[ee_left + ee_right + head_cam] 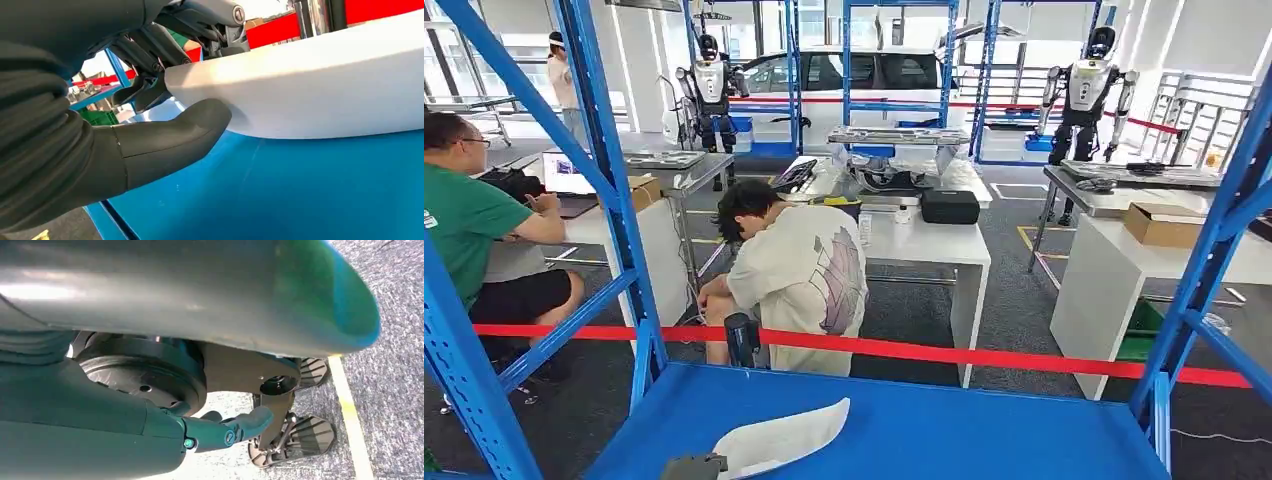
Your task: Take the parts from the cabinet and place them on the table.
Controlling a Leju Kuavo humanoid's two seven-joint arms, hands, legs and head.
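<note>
A flat white curved part lies on the blue cabinet shelf near its front edge. My left hand is at the part's near end. In the left wrist view the thumb presses against one face of the white part and the dark fingers close over its edge from the other side, so the hand grips the part. My right hand hangs beside my body above the carpet, its thumb stretched out with nothing in it.
Blue cabinet uprights frame the shelf on both sides. A red barrier tape runs behind it. Beyond sit a person in a cream shirt and a person in green, by white tables.
</note>
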